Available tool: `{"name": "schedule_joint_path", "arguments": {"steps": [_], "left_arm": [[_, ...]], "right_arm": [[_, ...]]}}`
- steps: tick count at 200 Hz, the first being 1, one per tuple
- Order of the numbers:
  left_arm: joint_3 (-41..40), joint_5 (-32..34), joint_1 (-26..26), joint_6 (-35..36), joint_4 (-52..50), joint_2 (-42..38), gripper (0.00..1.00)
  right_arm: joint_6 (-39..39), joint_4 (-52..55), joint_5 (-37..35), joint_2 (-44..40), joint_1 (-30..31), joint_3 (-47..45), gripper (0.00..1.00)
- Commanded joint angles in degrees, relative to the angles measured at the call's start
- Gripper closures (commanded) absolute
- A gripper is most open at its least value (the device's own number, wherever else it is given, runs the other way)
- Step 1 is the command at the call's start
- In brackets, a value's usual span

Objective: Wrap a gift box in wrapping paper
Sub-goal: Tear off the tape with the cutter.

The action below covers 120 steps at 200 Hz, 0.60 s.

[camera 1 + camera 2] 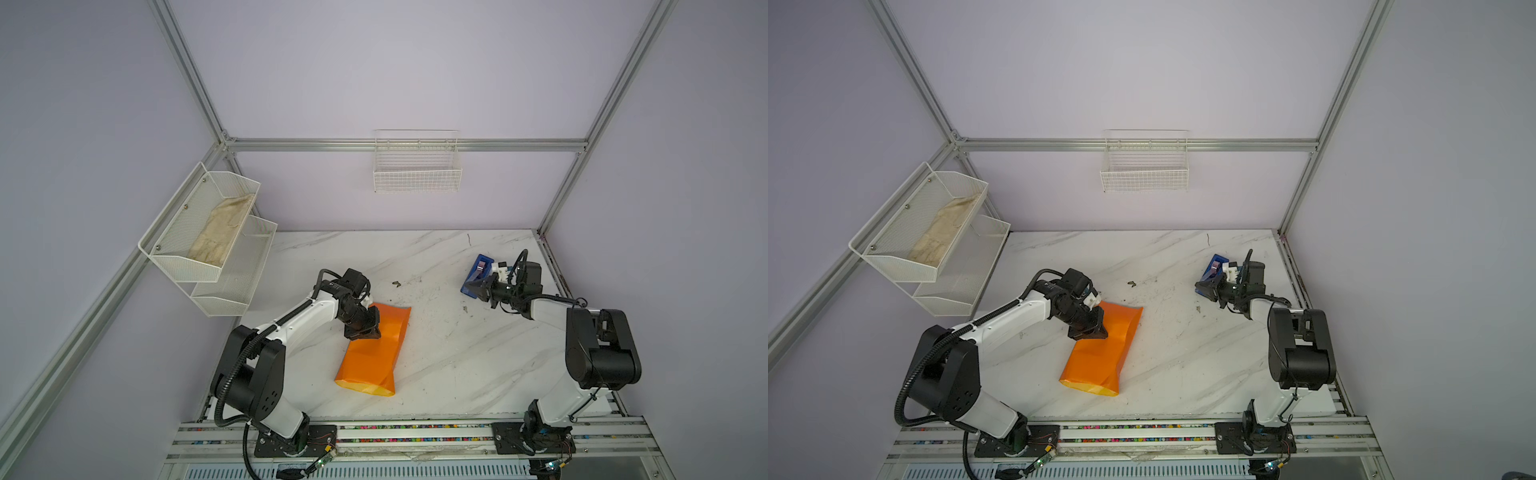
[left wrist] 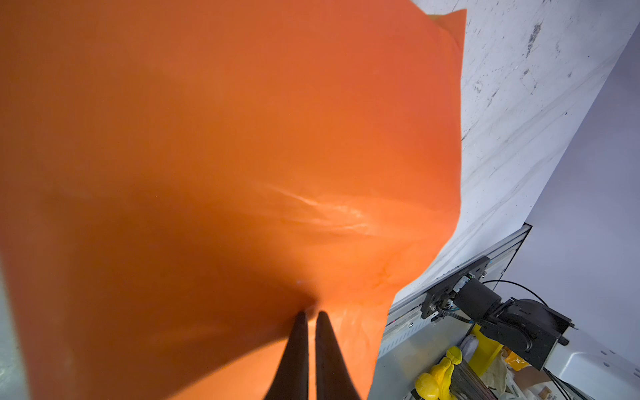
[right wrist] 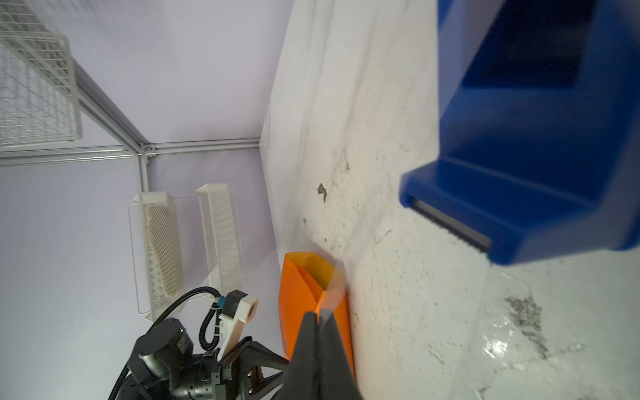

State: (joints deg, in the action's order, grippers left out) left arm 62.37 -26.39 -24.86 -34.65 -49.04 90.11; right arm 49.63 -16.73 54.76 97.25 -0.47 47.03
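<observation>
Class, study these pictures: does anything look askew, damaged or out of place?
The wrapping paper lies askew on the table, its near end gaping open. Dark scuffs and a small scrap dirty the marble.

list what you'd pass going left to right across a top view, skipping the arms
rack → paper → tape dispenser
</observation>
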Motion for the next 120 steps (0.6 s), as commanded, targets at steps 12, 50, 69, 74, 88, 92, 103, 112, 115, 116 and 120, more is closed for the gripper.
{"name": "schedule_joint_path", "arguments": {"steps": [12, 50, 69, 74, 88, 92, 103, 112, 115, 116, 120], "left_arm": [[-2.6, 3.0, -0.7, 1.0, -3.1, 3.5, 0.91], [-2.6, 3.2, -0.6, 0.8, -3.1, 3.4, 0.91], [-2.8, 3.2, -0.7, 0.8, -3.1, 3.1, 0.91], [-2.9, 3.3, -0.6, 0.7, -3.1, 3.1, 0.91], [-2.9, 3.2, -0.6, 0.7, -3.1, 3.2, 0.91], [-3.0, 3.3, -0.6, 0.7, -3.1, 3.3, 0.91], [-2.9, 3.2, -0.6, 0.7, -3.1, 3.1, 0.91], [-3.0, 3.2, -0.6, 0.8, -3.1, 3.1, 0.91], [-3.0, 3.2, -0.6, 0.9, -3.1, 3.0, 0.91], [-3.0, 3.1, -0.6, 0.9, -3.1, 3.0, 0.91], [-3.0, 3.1, -0.6, 0.8, -3.2, 3.0, 0.91]], "right_arm": [[-8.3, 9.1, -6.0, 3.0, 1.3, 0.0, 1.00], [-14.7, 16.2, -16.4, 6.7, 1.3, -0.5, 1.00], [-17.2, 18.6, -19.8, 7.5, 1.3, -1.6, 1.00], [-17.7, 19.0, -20.3, 7.6, 1.3, -2.0, 1.00], [-18.5, 19.5, -21.1, 7.5, 1.3, -2.8, 1.00], [-18.7, 19.5, -21.1, 7.3, 1.2, -2.9, 1.00], [-18.7, 20.3, -22.0, 5.0, 1.3, -3.1, 1.00], [-18.4, 20.3, -21.5, 1.6, 1.3, -3.2, 1.00], [-18.2, 20.6, -21.2, 0.3, 1.3, -3.0, 1.00], [-18.2, 20.6, -21.1, 0.0, 1.3, -3.0, 1.00], [-18.3, 21.2, -20.3, -1.9, 1.3, -2.6, 1.00]]}}
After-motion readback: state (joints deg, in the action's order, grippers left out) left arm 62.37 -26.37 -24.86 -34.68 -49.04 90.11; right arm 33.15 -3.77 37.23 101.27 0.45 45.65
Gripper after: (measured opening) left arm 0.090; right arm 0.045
